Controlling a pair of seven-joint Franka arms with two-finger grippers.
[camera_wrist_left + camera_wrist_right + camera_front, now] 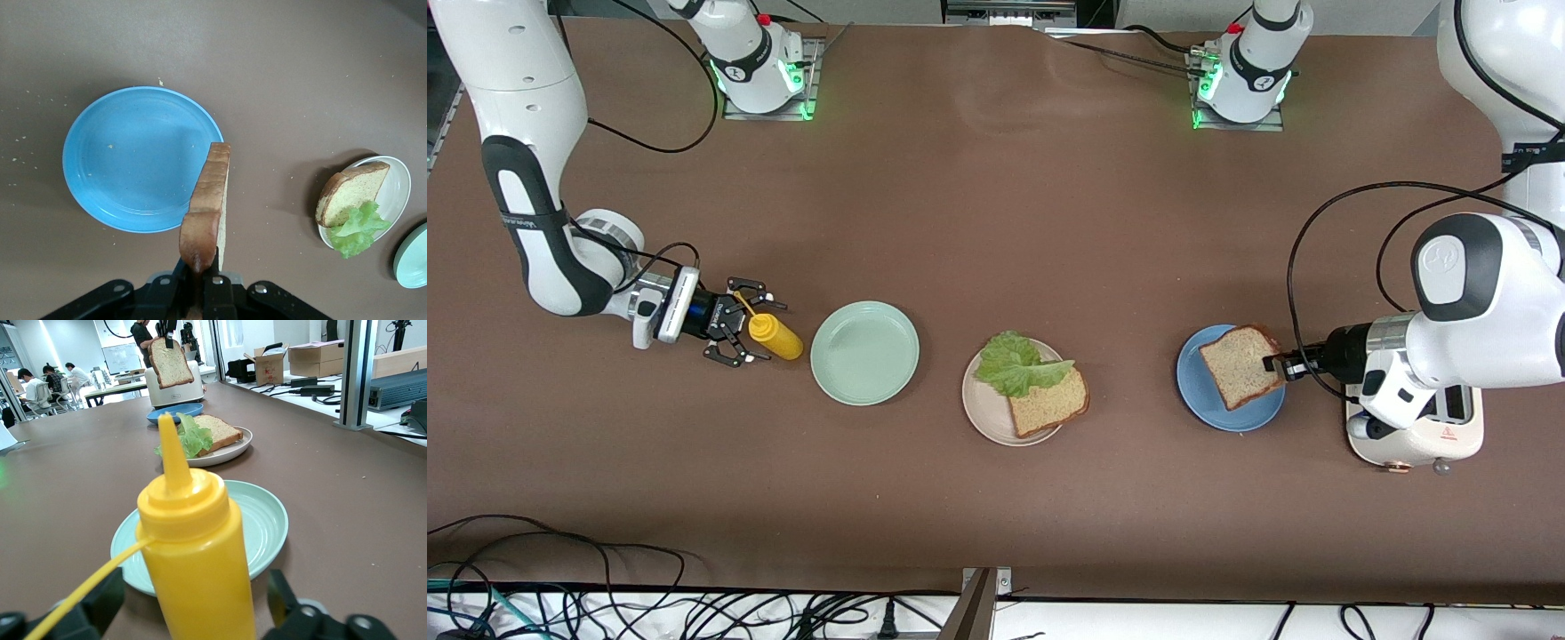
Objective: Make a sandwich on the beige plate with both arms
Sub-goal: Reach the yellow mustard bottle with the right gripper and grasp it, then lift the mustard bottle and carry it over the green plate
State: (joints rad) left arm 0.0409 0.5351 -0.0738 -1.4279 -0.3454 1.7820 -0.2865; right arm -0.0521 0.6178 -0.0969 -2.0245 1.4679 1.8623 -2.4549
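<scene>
Centrally on the brown bench (996,222) sits a round pale beige plate (987,418). On it lies one square tan wholemeal bread slice with a brown crust (1049,402), and a ruffled green lettuce leaf (1014,364) rests on that slice, overhanging the plate's rim on the side away from the front camera.

Toward the left arm's end of the bench, the left hand (1276,364) is clamped on the crust of a second tan bread slice (1238,366) and holds it in the air over a round blue plate (1209,404); in the left wrist view the slice (208,207) stands on edge, clear of the plate (127,160). A white toaster (1449,431) stands just beside the blue plate, partly hidden under the left arm.

Toward the right arm's end, the right hand (749,331) is low over the bench with its fingers spread on either side of a yellow squeeze bottle with a pointed nozzle (775,336), not closed on it. A round mint green plate (864,352) lies between that bottle and the beige plate.
</scene>
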